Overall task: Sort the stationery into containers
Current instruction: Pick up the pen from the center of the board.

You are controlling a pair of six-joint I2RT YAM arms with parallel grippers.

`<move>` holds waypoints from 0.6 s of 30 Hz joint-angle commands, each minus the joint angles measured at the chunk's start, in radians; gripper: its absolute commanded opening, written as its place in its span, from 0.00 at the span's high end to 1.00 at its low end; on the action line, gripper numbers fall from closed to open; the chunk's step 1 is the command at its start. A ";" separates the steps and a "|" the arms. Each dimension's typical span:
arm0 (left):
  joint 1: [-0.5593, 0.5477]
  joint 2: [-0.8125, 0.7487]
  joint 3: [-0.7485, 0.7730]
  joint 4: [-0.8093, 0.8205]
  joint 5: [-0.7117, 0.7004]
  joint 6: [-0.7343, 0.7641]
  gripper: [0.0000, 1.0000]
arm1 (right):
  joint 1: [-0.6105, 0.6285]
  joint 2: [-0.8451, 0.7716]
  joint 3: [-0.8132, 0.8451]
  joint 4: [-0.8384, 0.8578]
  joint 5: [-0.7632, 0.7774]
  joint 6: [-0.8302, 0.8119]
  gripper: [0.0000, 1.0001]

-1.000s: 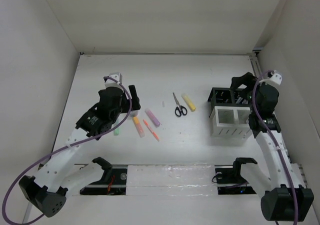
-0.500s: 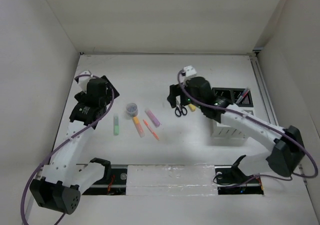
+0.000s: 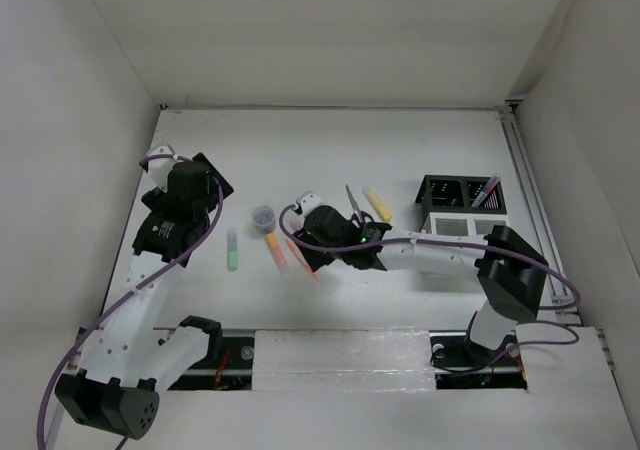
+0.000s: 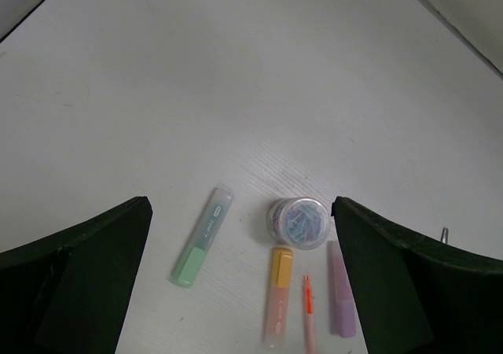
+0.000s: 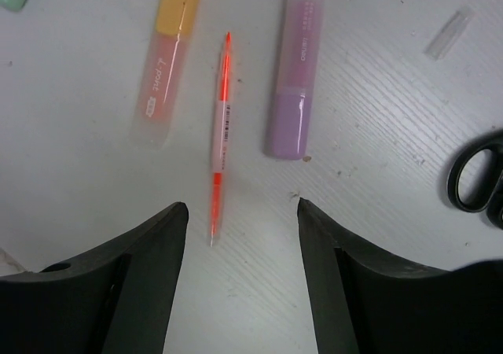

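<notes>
Tabletop (image 3: pixel 400 140), white, walled on three sides. Right arm (image 3: pixel 440 255) stretched leftward across it, low over the middle row of stationery. Right gripper (image 5: pixel 240 212) spread wide and holding nothing, the lower tip of the red pen (image 5: pixel 222 126) lying in the gap between its two fingers and touching neither. Left arm (image 3: pixel 140 290) raised over the left side. Left gripper (image 4: pixel 240 204) likewise wide apart and empty, looking down on the row from well above.

Organizer (image 3: pixel 460 195) on the right side of the table, black compartments at the back, white slatted part in front and partly hidden behind the right arm. Two thin pens (image 3: pixel 487 190) standing slanted in the right black compartment, colours hard to make out.

Scissors (image 5: pixel 479 173) right of the row, only one black handle loop inside the wrist view. Yellow marker (image 3: pixel 377 204) between scissors and organizer. Purple marker (image 5: pixel 295 79) just right of the red pen, orange marker (image 5: pixel 169 63) just left, all three roughly parallel and apart. Green marker (image 4: pixel 203 236) farther left, alone. Tub (image 4: pixel 299 220), round and clear with coloured bits inside, close beyond the far ends of the orange and purple markers; contact impossible to tell. Clear sliver (image 5: pixel 446 33) past the purple marker, too small to identify.
</notes>
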 commanded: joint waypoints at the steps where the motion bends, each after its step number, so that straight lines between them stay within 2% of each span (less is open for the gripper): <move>1: 0.001 -0.011 0.004 0.014 0.007 0.008 0.01 | 0.016 0.023 0.067 0.031 0.032 0.011 0.36; 8: 0.001 -0.021 0.004 0.014 -0.003 0.008 0.01 | 0.038 0.080 0.100 0.061 0.014 0.002 0.42; 11: 0.001 -0.030 -0.005 0.014 -0.004 0.008 0.01 | 0.047 0.131 0.137 0.061 0.014 0.002 0.52; 18: 0.001 -0.039 -0.005 0.024 0.006 0.019 0.01 | 0.047 0.198 0.180 0.061 0.017 0.002 0.53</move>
